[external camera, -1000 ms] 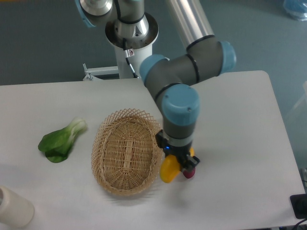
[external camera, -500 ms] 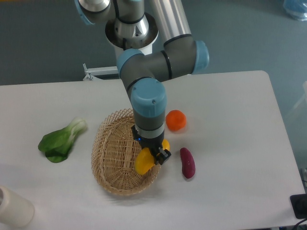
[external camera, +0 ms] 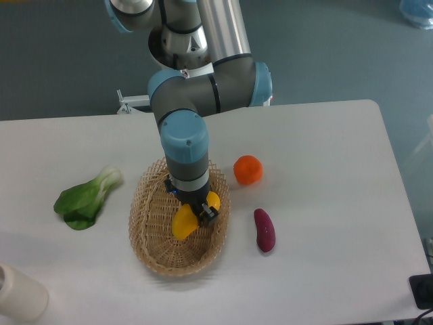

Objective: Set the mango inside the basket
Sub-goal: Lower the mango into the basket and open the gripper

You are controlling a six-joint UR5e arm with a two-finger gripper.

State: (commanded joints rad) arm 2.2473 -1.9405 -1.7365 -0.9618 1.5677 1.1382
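The fixed camera looks down on a white surface (external camera: 325, 149) with the arm reaching out from its base at the top. The end effector (external camera: 196, 215) points downward and is clamped around the mango (external camera: 184, 221), its dark fingers (external camera: 207, 214) pressing on the fruit's right side. The mango is yellow-orange, tilted, with its lower end pointing down and to the left and a small part of its upper end showing on the far side of the fingers. It is held over the inside of the basket (external camera: 150, 237), toward the basket's right half; whether it touches the woven floor cannot be told from this angle. The basket surrounds the end effector on all sides, its open lattice rim showing to the left and below.

To the right of the end effector and slightly higher in the picture, outside the basket rim, sits a round orange fruit (external camera: 247, 170). Lower right of the end effector, also outside the basket, lies a dark purple sweet potato (external camera: 264, 230). Well to the left, beyond the basket, lies a leafy green vegetable (external camera: 86, 198). A pale cylinder (external camera: 20, 292) stands at the lower left corner.
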